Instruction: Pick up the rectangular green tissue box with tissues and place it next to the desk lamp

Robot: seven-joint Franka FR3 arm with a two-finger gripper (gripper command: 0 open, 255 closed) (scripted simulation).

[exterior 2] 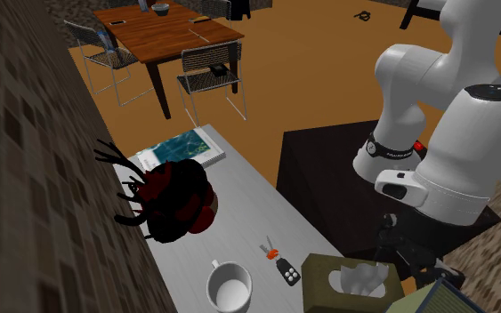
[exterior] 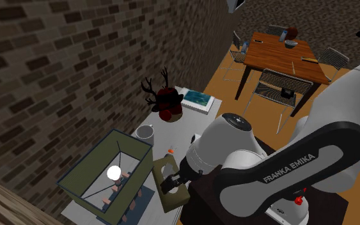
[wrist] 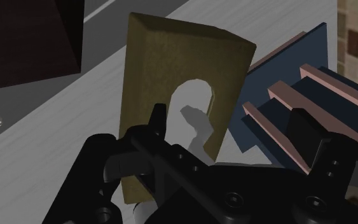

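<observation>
An olive-green tissue box (exterior: 161, 172) lies on the grey desk (exterior: 183, 128), white tissues (exterior 2: 355, 281) showing through its top opening. My black gripper (exterior: 172, 186) hangs just above the box's end nearest the stand. In the wrist view the tissue box (wrist: 184, 76) lies right under the gripper (wrist: 229, 124). The fingers stand apart and open: one fingertip (wrist: 158, 118) is over the box's opening, the other is past the box's edge, over a dark blue base with pink ridges (wrist: 311, 89). The desk lamp (exterior: 92, 171), with an olive rectangular shade and a white bulb, stands right beside the box.
On the desk beyond the box are a white mug (exterior: 145, 133), a key fob (exterior 2: 286, 269), a dark red ornament with antlers (exterior: 166, 102) and a blue-covered book (exterior: 196, 98). A brick wall (exterior: 57, 70) runs along the desk. A wooden dining table (exterior: 281, 54) with chairs stands farther off.
</observation>
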